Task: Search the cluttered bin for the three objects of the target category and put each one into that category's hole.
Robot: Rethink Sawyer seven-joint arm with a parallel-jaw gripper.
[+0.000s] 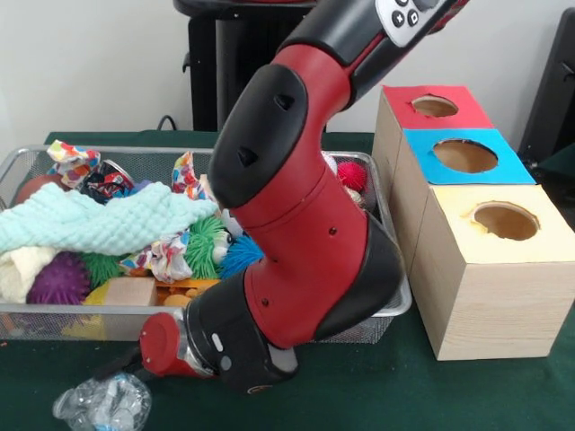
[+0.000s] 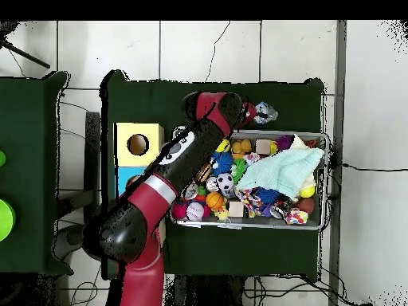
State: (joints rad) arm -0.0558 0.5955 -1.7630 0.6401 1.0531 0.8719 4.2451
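Lying crumpled on the green surface (image 1: 431,395) outside the wire-mesh bin (image 1: 18,162), a plastic bottle (image 1: 103,402) is approached; the tool's opening cannot be told, and the thin bottle could be crushed.

The cluttered bin (image 1: 18,162), a wide shallow basket of silver wire mesh with a rounded rim, is sitting on the green bench, heaped with toys and cloth. One see-through plastic bottle (image 1: 101,402), crumpled and dented, is lying outside the bin on the bench, just beside its wall and touching the claw (image 1: 117,368). The other bottles cannot be made out.
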